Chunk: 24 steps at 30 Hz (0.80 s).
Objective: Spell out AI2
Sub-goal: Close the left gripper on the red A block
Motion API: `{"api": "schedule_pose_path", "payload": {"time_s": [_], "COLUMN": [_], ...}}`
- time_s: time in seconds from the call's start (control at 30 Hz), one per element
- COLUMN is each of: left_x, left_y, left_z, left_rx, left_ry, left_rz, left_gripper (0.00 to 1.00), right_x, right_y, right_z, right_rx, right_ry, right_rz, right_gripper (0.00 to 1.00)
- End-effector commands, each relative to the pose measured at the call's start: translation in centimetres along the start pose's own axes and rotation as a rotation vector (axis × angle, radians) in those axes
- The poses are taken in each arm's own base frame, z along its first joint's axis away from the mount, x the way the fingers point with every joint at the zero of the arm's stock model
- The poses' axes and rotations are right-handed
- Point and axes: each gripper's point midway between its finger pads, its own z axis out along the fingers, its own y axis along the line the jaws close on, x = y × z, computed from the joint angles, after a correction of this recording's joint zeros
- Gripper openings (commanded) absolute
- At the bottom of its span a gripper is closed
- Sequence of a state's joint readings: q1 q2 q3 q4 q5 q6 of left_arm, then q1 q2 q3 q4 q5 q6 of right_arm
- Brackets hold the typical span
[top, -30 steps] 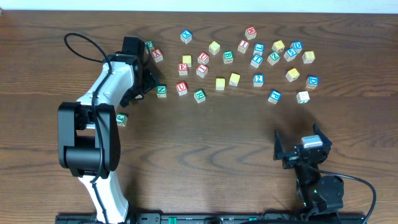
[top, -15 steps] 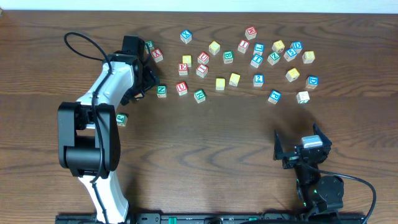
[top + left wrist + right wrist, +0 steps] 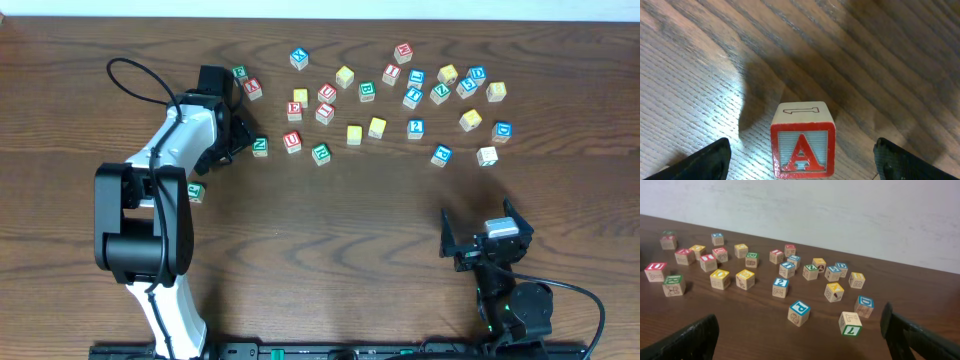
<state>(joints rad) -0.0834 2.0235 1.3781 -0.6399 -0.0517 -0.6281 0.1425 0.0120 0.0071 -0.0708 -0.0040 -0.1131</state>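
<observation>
A wooden cube with a red A (image 3: 802,150) stands on the table between the fingers of my left gripper (image 3: 802,167). The jaws are open, with a gap on each side of the cube. In the overhead view the left gripper (image 3: 232,132) points down at the back left and I cannot pick out the A cube under it. The cube with a blue 2 (image 3: 780,286) (image 3: 415,128) sits among the scattered cubes. The red-lettered cube that bears the I is among them too. My right gripper (image 3: 800,342) (image 3: 485,237) hangs open at the front right, holding nothing.
Several other lettered cubes lie spread across the back of the table (image 3: 330,230), from a green one (image 3: 260,146) by the left gripper to a blue one (image 3: 502,130) at the right. One green cube (image 3: 196,191) lies beside the left arm.
The left arm has shifted very slightly and its cable loop has moved a little. The right arm and the cubes have not moved.
</observation>
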Motion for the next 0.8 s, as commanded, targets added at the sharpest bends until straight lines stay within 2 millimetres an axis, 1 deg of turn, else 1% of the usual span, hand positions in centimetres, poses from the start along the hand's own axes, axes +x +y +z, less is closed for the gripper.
{"api": "schedule_pose_path", "payload": {"time_s": [0.0, 0.1, 0.2, 0.37, 0.43, 0.63, 0.77], "left_x": [-0.10, -0.26, -0.41, -0.72, -0.75, -0.88, -0.86], "left_y": [0.15, 0.02, -0.10, -0.35, -0.38, -0.48, -0.47], "left_z": [0.23, 0.23, 0.23, 0.22, 0.22, 0.21, 0.21], "left_rx": [-0.006, 0.000, 0.005, 0.015, 0.016, 0.021, 0.020], "left_ry": [-0.007, -0.013, -0.019, -0.032, -0.033, -0.038, -0.037], "left_rz": [0.001, 0.000, -0.002, -0.012, -0.029, -0.053, -0.053], "left_gripper": [0.89, 0.89, 0.84, 0.71, 0.68, 0.67, 0.64], "right_x": [0.11, 0.11, 0.11, 0.11, 0.11, 0.11, 0.11], "right_y": [-0.27, -0.27, -0.27, -0.27, -0.26, -0.27, -0.26], "right_z": [-0.02, -0.02, -0.02, -0.02, -0.02, -0.02, -0.02], "right_rx": [0.012, 0.012, 0.012, 0.012, 0.012, 0.012, 0.012], "right_ry": [0.002, 0.002, 0.002, 0.002, 0.002, 0.002, 0.002], "right_rz": [0.012, 0.012, 0.012, 0.012, 0.012, 0.012, 0.012], "right_gripper": [0.99, 0.99, 0.99, 0.99, 0.99, 0.99, 0.99]}}
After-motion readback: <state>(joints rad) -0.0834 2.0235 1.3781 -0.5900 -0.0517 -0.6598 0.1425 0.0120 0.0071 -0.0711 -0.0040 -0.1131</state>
